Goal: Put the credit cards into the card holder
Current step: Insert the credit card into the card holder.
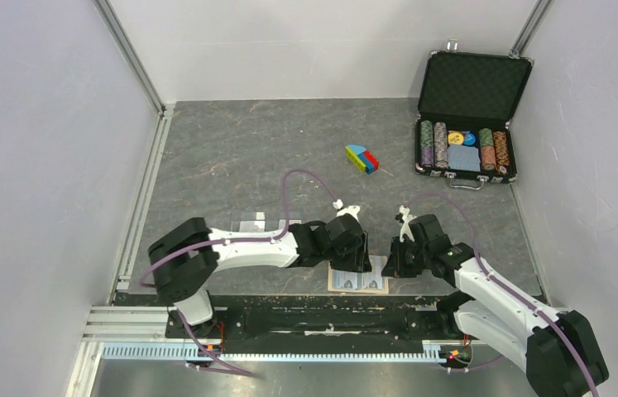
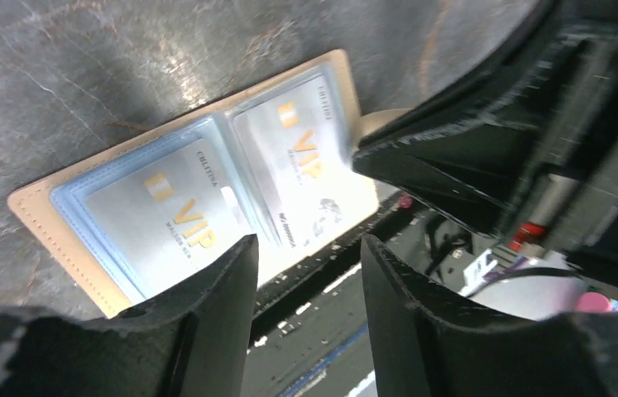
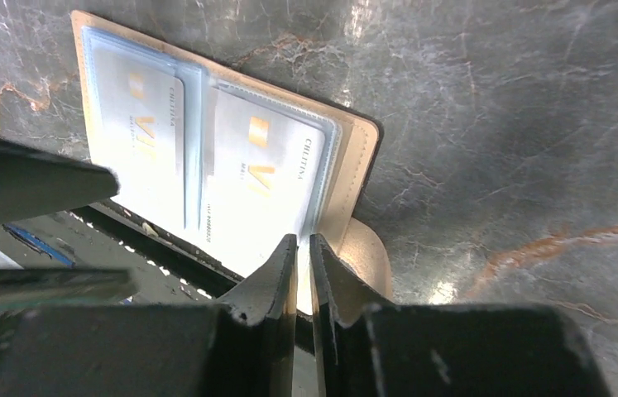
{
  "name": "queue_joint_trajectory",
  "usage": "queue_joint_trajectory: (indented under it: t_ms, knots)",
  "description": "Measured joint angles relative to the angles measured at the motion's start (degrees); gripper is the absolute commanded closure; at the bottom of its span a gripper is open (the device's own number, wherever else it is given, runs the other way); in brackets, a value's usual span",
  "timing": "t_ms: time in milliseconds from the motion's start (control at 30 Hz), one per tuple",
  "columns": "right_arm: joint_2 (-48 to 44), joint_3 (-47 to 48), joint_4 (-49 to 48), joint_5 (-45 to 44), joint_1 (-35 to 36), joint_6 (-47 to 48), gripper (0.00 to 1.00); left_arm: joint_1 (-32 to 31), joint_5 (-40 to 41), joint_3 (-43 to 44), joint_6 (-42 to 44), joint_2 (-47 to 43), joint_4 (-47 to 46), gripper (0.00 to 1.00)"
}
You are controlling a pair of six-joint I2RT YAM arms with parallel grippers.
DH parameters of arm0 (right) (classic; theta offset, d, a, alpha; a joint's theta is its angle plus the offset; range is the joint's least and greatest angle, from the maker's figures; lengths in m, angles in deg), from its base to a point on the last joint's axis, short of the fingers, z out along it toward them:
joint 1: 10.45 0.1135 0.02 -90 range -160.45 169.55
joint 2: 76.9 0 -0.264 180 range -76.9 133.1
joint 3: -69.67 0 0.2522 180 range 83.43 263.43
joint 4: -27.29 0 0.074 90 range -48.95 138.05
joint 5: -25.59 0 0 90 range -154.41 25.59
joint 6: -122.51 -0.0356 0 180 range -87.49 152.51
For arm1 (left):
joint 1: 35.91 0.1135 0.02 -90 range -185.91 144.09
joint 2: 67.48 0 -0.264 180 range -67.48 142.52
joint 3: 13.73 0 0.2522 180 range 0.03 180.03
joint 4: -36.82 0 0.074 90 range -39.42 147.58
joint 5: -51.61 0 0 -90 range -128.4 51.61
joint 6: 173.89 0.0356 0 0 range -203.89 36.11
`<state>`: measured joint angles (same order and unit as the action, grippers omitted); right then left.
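Observation:
The tan card holder (image 1: pixel 358 282) lies open and flat at the table's near edge. Its clear pocket panels hold the two pale grey credit cards, one in the left pocket (image 2: pixel 169 215) and one in the right pocket (image 2: pixel 297 157). Both cards also show in the right wrist view (image 3: pixel 144 141) (image 3: pixel 260 182), inside the holder (image 3: pixel 355 165). My left gripper (image 2: pixel 309 248) hovers open and empty over the holder's near edge (image 1: pixel 355 258). My right gripper (image 3: pixel 304 244) is closed to a thin slit on the holder's right edge, beside the snap flap (image 3: pixel 367 252), and sits at the holder's right end (image 1: pixel 394 263).
A black poker-chip case (image 1: pixel 471 124) stands open at the back right. A small coloured block (image 1: pixel 361 159) lies mid-table. A clear plastic piece (image 1: pixel 251 222) lies just behind my left arm. The black rail (image 1: pixel 330 318) runs just below the holder.

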<state>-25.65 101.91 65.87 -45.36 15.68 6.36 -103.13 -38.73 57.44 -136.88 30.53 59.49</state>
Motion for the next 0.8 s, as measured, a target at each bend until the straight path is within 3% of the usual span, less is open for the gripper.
queue_joint_trajectory:
  t_ms: [233,533,667,800]
  knots:
    - [0.2,5.66,3.78,-1.2,-0.02,0.9,0.89,1.44,1.77,-3.08,0.46,-10.73,0.55,0.38]
    - [1.55,7.34,3.58,-0.52,0.61,0.44,1.0,7.72,-0.26,-18.93,-0.46,-22.53,-1.14,0.36]
    - [3.3,7.34,1.51,0.28,2.86,-0.79,1.0,11.67,-5.46,-26.4,-1.64,-25.83,-5.33,0.38]
    - [6.45,7.37,-0.92,0.37,6.78,-2.23,1.0,13.18,-9.27,-28.11,-1.79,-25.77,-7.67,0.45]
